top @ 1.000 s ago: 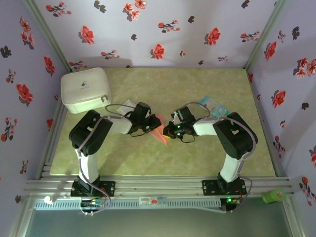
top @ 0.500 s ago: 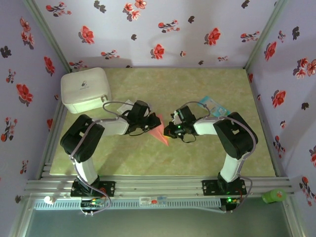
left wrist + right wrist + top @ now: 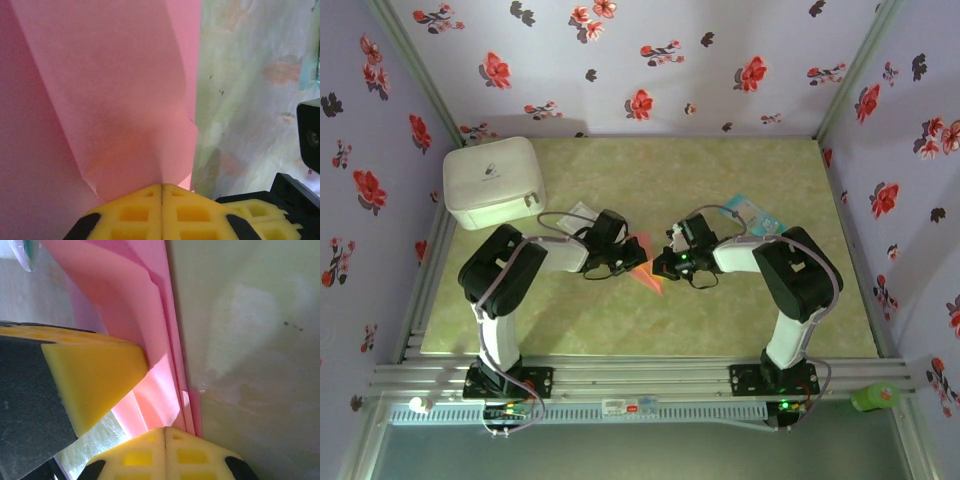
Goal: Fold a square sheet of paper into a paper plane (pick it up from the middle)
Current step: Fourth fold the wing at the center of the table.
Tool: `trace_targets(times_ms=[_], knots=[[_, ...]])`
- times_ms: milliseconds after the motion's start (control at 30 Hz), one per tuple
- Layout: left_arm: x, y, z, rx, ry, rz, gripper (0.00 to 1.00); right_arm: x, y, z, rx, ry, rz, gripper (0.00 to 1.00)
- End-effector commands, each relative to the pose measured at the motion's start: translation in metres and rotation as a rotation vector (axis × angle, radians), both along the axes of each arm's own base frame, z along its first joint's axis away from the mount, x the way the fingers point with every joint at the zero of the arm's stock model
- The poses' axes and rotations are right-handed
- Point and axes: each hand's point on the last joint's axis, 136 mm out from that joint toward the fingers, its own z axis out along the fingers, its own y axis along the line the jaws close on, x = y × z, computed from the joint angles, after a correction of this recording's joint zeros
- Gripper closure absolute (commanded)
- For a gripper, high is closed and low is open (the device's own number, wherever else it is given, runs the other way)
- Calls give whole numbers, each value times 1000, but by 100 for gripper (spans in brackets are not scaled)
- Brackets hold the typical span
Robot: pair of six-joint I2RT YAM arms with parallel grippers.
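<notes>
The table (image 3: 720,310) has a pale green and yellow marbled top. A white box (image 3: 492,182) sits at its far left corner, reaching over the left edge. A small pale translucent packet (image 3: 578,213) lies left of centre and a teal-and-white packet (image 3: 752,213) right of centre. The folded salmon-pink paper (image 3: 642,262) is at mid-table; whether it rests on the top cannot be told.

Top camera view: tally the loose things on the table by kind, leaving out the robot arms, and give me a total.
Boxes: 1, the white box
Packets: 2, the teal-and-white packet and the pale translucent packet
Paper: 1, the folded pink paper
Total: 4
</notes>
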Motion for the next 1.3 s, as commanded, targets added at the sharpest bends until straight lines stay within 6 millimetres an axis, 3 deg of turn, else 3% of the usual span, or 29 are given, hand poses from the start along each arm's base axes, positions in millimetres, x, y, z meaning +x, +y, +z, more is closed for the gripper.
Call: trace_targets(times_ms=[0,967,1267], knots=[[5,21,-22,121,21,42,93,-26,-32,-43,-162,136,-14,99],[79,96,-27,214,21,182,91,-39,-38,-49,-192,151,43,100],[101,97,-13,231,-7,163,90,-41,-38,-48,-191,154,60,100]])
